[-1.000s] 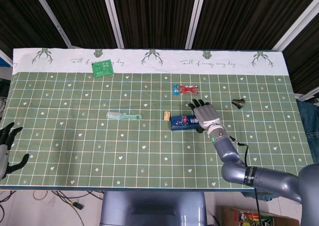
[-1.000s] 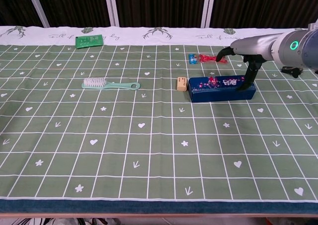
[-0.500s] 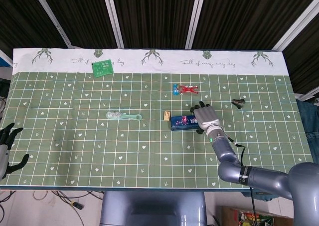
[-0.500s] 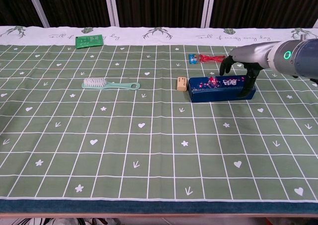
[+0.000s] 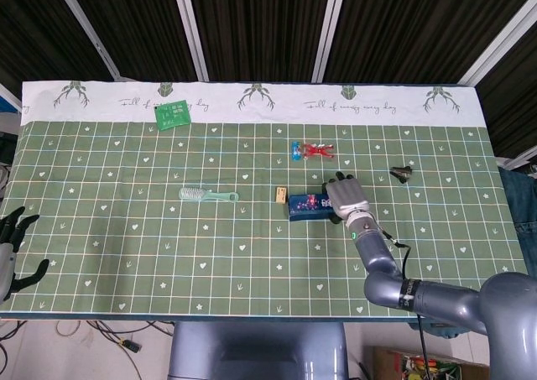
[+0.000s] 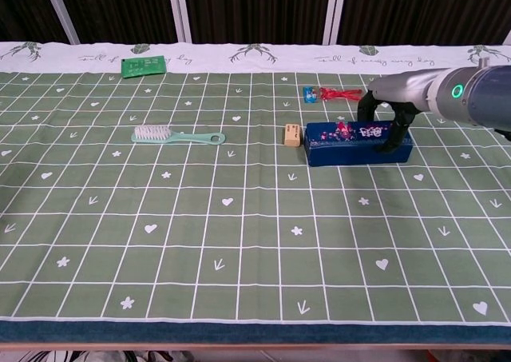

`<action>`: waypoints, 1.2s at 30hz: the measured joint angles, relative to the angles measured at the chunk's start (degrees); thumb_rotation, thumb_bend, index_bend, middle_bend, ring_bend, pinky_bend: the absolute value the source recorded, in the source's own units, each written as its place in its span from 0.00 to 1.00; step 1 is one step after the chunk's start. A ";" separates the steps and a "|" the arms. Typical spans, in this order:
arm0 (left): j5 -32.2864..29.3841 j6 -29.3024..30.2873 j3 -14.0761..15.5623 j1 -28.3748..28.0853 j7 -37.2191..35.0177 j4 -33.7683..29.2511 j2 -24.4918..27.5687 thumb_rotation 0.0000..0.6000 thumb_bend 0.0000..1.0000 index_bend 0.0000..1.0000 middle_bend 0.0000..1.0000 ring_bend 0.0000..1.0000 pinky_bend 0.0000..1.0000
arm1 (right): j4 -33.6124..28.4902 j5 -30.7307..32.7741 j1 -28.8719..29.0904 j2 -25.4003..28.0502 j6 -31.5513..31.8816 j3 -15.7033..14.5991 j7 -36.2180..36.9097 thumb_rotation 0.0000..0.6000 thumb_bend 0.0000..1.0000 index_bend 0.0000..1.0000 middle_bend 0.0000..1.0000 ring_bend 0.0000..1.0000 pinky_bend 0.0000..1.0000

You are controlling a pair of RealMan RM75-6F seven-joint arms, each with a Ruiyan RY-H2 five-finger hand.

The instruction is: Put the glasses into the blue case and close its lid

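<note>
- The long, rectangular blue case [image 6: 357, 142] with a glossy patterned lid is seen shut, right of centre on the green gridded tablecloth [image 6: 239, 218].
- Its right end is clasped by the grey metallic right hand [image 6: 385, 114], fingers curled over it.
- The dark left hand [image 5: 12, 250] is seen at the lower left edge, fingers spread, holding nothing.

Glasses unseen; blue case [image 6: 357, 143] right end under right robot hand [image 6: 386, 116].

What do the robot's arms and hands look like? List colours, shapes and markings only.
The right arm is smooth, rounded silver-grey metal with a dark ring at one joint and a small green light near the wrist. Its right hand has a grey back and black fingers. The left hand is grey and black; its arm is out of view.
</note>
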 measured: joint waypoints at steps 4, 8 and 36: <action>-0.06 -0.06 0.02 -0.01 0.05 -0.03 0.06 1.00 0.32 0.14 0.00 0.00 0.00 | -0.57 0.53 0.11 0.67 -0.38 -0.42 -0.45 1.00 0.40 0.19 0.08 0.06 0.18; -0.17 -0.14 0.02 -0.01 0.02 -0.06 0.15 1.00 0.32 0.14 0.00 0.00 0.00 | -2.21 0.94 0.15 2.08 -0.59 -0.70 -0.70 1.00 0.37 0.07 0.03 0.04 0.18; 2.26 4.28 -0.55 0.89 0.73 1.32 -1.80 1.00 0.33 0.11 0.00 0.00 0.00 | -17.03 -44.59 -31.45 11.55 40.73 -16.63 19.90 1.00 0.20 0.04 0.00 0.02 0.18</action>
